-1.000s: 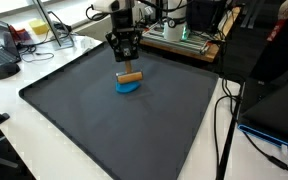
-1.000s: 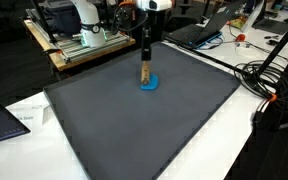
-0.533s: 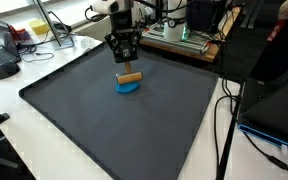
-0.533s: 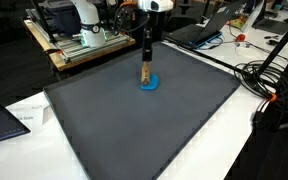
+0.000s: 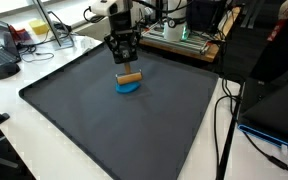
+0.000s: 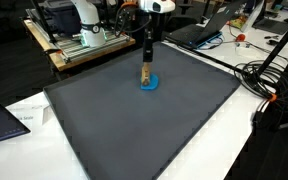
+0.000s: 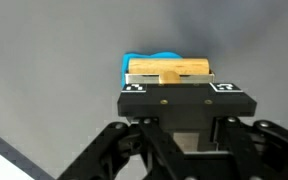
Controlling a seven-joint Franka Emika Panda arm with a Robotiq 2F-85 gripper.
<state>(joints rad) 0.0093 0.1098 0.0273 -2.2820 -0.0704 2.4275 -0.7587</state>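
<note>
A small wooden roller (image 5: pixel 130 77) (image 6: pixel 145 72) stands directly over a flat blue piece (image 5: pixel 129 87) (image 6: pixel 147 83) that lies on the dark grey mat (image 5: pixel 104 120) (image 6: pixel 144 125). My gripper (image 5: pixel 128 68) (image 6: pixel 145 62) comes straight down from above and is shut on the wooden roller. In the wrist view the wooden roller (image 7: pixel 170 68) shows just beyond the black gripper (image 7: pixel 170 78) body, with the blue piece (image 7: pixel 144 60) behind it. Whether the roller's underside touches the blue piece I cannot tell.
The mat covers most of a white table (image 5: pixel 24 125). Behind it stand a wooden-framed rack with electronics (image 6: pixel 79 40) (image 5: pixel 179 38), laptops and monitors. Cables (image 6: pixel 269 85) hang off one side, and a keyboard and mouse (image 5: pixel 4 68) lie at another edge.
</note>
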